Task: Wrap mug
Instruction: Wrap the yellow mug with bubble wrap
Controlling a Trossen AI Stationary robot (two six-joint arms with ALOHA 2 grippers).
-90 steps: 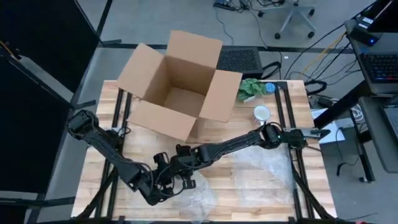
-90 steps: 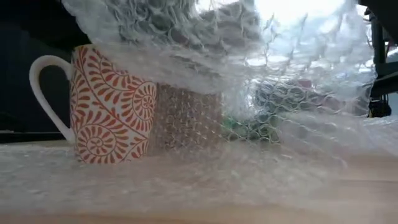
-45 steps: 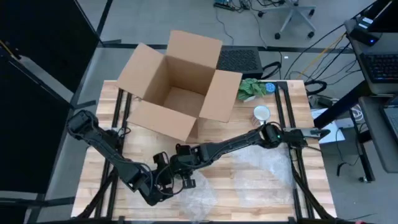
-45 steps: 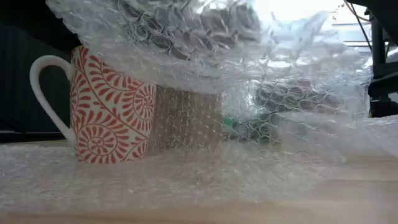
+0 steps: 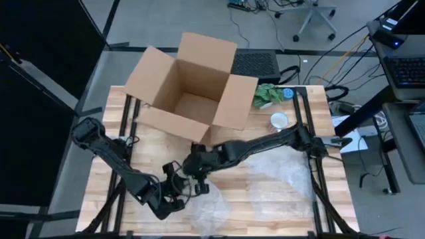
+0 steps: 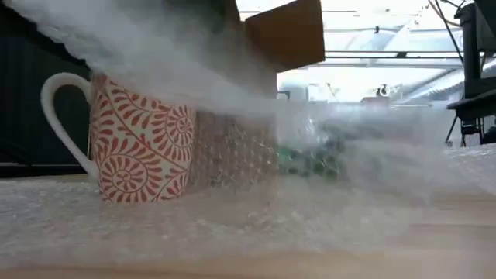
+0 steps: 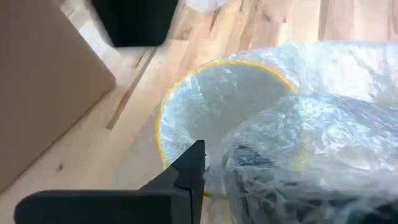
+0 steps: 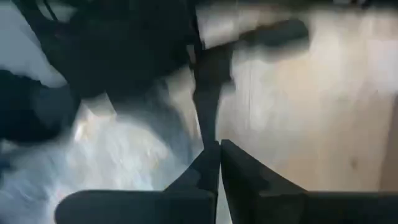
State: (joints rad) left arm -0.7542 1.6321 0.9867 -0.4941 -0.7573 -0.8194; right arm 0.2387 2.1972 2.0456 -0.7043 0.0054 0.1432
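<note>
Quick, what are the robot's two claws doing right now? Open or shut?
Left gripper: cannot be told; it sits by the bubble wrap near the table's front.
Right gripper: shut, fingers pressed together, nothing visible between them.

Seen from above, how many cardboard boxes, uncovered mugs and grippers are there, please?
Cardboard box: 1
Uncovered mug: 1
Grippers: 2 (left gripper, right gripper)
Total: 4
</note>
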